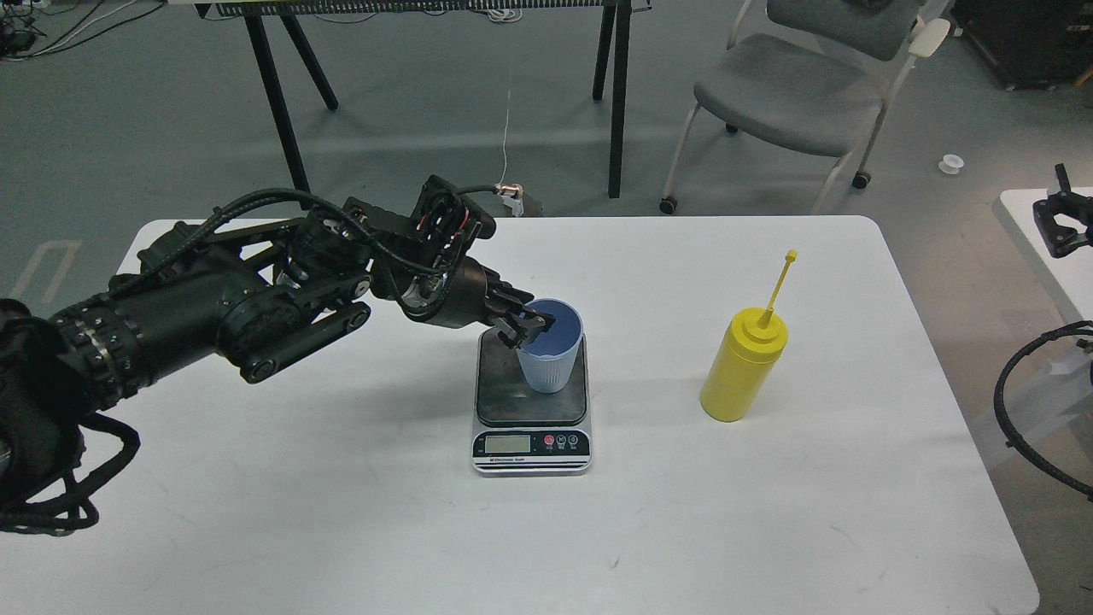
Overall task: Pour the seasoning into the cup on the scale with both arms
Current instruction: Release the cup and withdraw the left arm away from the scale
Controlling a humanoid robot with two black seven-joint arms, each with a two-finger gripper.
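Note:
The light-blue ribbed cup stands upright on the dark platform of the scale, near its back right. My left gripper reaches in from the left and is wide open at the cup's left rim, one finger inside and one outside. The yellow squeeze bottle stands upright on the white table, to the right of the scale, with its nozzle sticking up. Nothing touches the bottle. My right gripper shows small and dark at the far right edge, well away from the bottle; I cannot make out its fingers.
The white table carries only the scale and the bottle. Behind it are black table legs and a grey chair. A black cable loop hangs off the right edge beside a second white surface.

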